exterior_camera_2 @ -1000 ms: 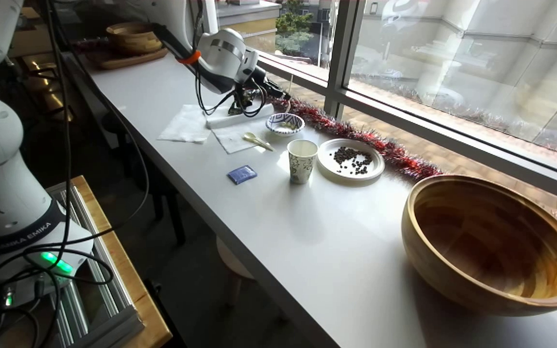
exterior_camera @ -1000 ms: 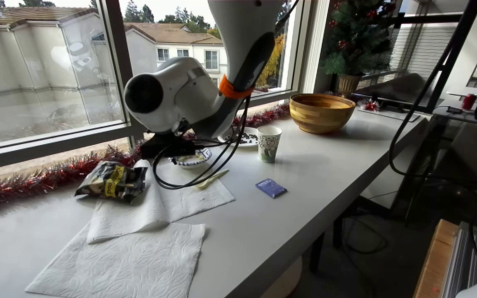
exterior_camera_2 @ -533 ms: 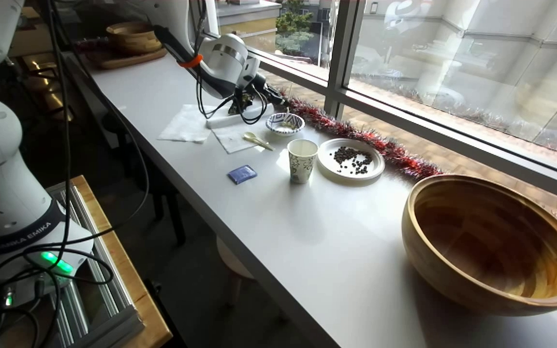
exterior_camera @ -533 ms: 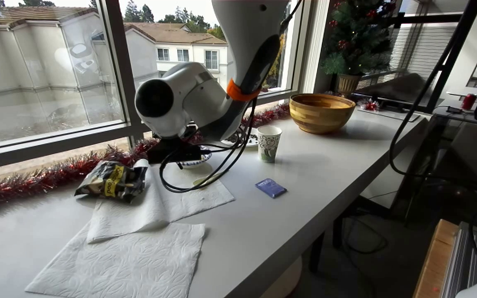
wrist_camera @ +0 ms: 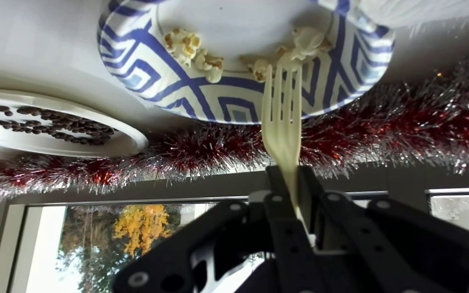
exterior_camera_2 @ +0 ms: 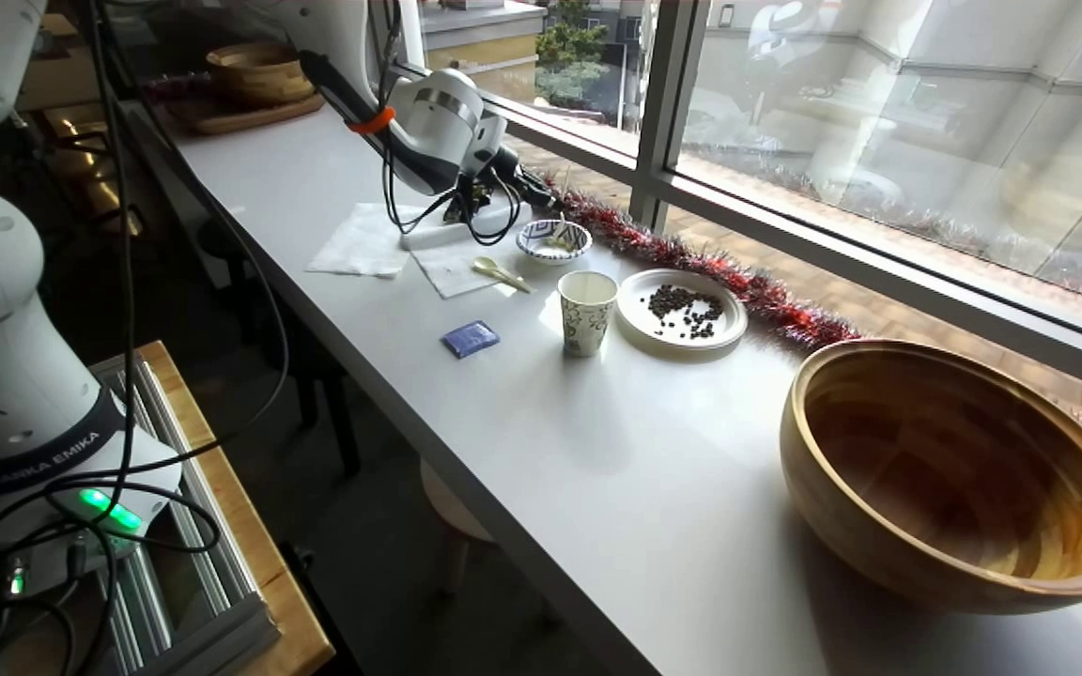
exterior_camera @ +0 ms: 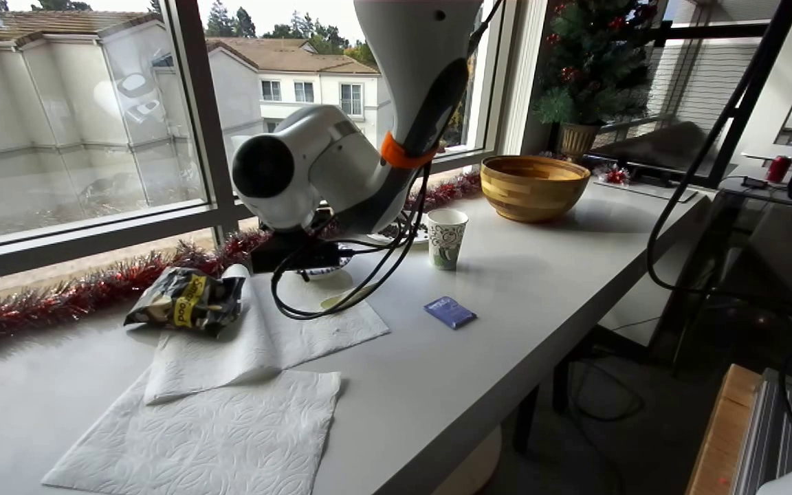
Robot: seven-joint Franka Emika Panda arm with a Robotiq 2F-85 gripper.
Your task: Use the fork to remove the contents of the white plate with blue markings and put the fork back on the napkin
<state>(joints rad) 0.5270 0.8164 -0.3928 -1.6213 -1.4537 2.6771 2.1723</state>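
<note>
Fork [wrist_camera: 282, 134] clamped in the end effector [wrist_camera: 290, 175], tines over the white plate with blue markings [wrist_camera: 234, 32], right by the popcorn [wrist_camera: 182, 44]; contact unclear. Popcorn in two clumps inside. Plate sits on the bench [exterior_camera_2: 597, 460]; near it, pale spoon [exterior_camera_2: 487, 268], swirl-patterned paper cup [exterior_camera_2: 586, 324], second plate [exterior_camera_2: 630, 310] with small dark bits [exterior_camera_2: 668, 300]. Blue packet [exterior_camera_2: 471, 339] farther off, big wooden bowl [exterior_camera_2: 954, 469] well apart.

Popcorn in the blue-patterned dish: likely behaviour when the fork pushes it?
Probably light: the popcorn looks puffed. Its irregular lumps may tumble unevenly rather than roll straight. Pushed outward, pieces could ride up the sloping wall of the blue-patterned dish ahead of the fork.
</note>
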